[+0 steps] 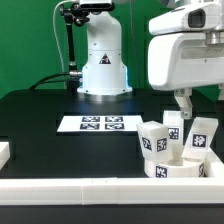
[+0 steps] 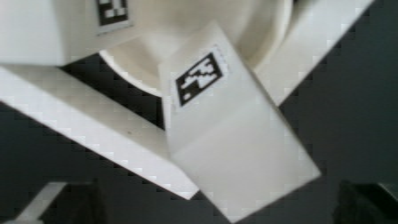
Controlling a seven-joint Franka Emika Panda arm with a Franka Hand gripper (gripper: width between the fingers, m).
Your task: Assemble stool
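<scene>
The white round seat (image 1: 176, 170) lies at the exterior view's right front with three white tagged block legs standing on it: one on the left (image 1: 152, 140), one in the middle at the back (image 1: 173, 128) and one on the right (image 1: 200, 138). My gripper (image 1: 180, 106) hangs just above the right leg. In the wrist view a tagged leg (image 2: 228, 135) slants across the seat's round face (image 2: 196, 45), with another leg (image 2: 80, 95) beside it. My gripper (image 2: 210, 212) is open, its dark fingertips (image 2: 36, 205) wide apart at either side of the leg's end, not touching it.
The marker board (image 1: 97, 123) lies flat at the table's middle, in front of the robot's base (image 1: 103, 65). A long white rail (image 1: 70, 188) runs along the front edge, and a white block (image 1: 4, 152) sits at the exterior view's left edge.
</scene>
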